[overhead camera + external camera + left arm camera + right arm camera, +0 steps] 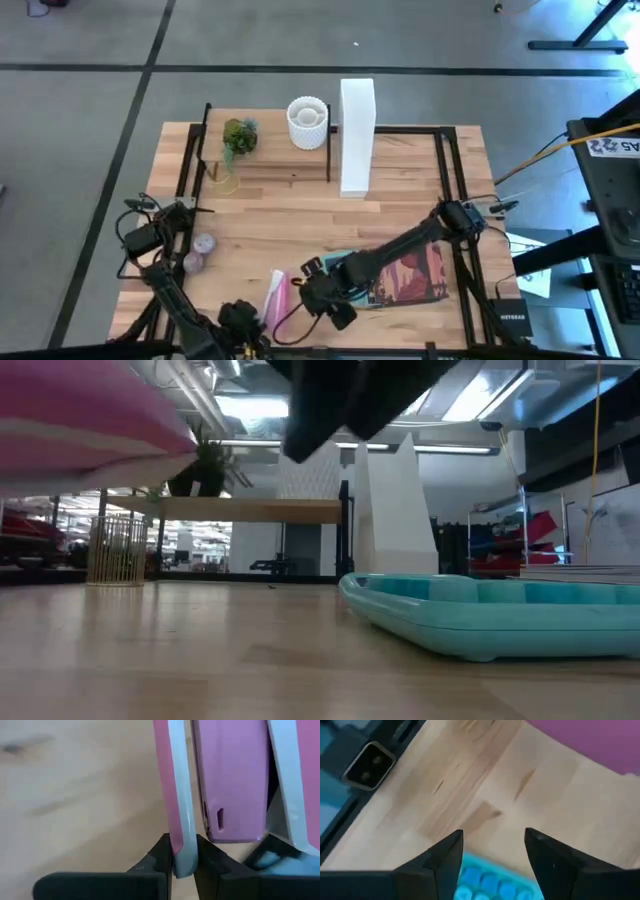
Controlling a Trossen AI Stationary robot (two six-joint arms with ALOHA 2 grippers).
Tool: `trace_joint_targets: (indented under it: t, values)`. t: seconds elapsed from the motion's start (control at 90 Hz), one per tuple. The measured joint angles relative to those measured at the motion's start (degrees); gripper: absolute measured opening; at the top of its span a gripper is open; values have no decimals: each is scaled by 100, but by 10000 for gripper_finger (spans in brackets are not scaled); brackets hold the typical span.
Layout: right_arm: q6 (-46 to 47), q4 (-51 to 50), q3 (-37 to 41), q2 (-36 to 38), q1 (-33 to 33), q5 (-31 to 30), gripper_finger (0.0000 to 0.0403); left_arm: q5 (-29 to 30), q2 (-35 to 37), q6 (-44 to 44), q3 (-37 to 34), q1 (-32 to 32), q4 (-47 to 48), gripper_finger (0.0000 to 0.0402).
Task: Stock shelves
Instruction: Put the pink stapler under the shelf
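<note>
At the far side of the table: the shelves stand there, a low wooden board on thin black posts, just beside the tall white file box.
On the shelf already: a small green plant and a white ribbed pot; a gold wire cup stands at its front left corner, and I cannot tell if it is on the board or on the table.
Left to stock: a pink folder-like item, a teal keyboard, a red book and two small pale round objects, all on the near half of the table.
Progress: I judge the task only partly done, with most items not yet on the shelf.
Left gripper: at the near edge of the table, its jaws are closed on the thin edge of the pink item.
Right gripper: low over the near end of the teal keyboard, jaws apart and holding nothing.
Shelf relative to jaws: well apart from both grippers, across the table from them.
</note>
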State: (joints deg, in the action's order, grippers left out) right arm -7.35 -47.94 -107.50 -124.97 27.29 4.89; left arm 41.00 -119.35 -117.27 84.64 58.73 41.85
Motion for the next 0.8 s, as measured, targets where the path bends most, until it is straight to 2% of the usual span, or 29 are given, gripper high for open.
trace_joint_targets:
  t: [0.156,0.333,0.411,0.522,0.622,0.744,0.8]
  values:
    - [-298,17,0,0,55,989,198,-223,0,620,0,-22,-1310,27]
    - [-715,196,0,0,217,967,198,-509,10,893,2,14,-2668,27]
    - [-999,445,14,0,272,974,198,-511,20,844,9,23,-2803,27]
    - [-1472,1255,488,25,239,974,198,-557,22,599,3,-9,-2240,27]
    - [-1504,1520,883,57,17,619,198,-702,109,476,-328,-118,-2178,27]
    - [-1576,1509,978,170,-137,-172,198,-864,486,435,-1308,-216,-3164,27]
    - [-1760,1446,975,216,-100,-348,198,-871,710,380,-1860,-235,-3772,27]
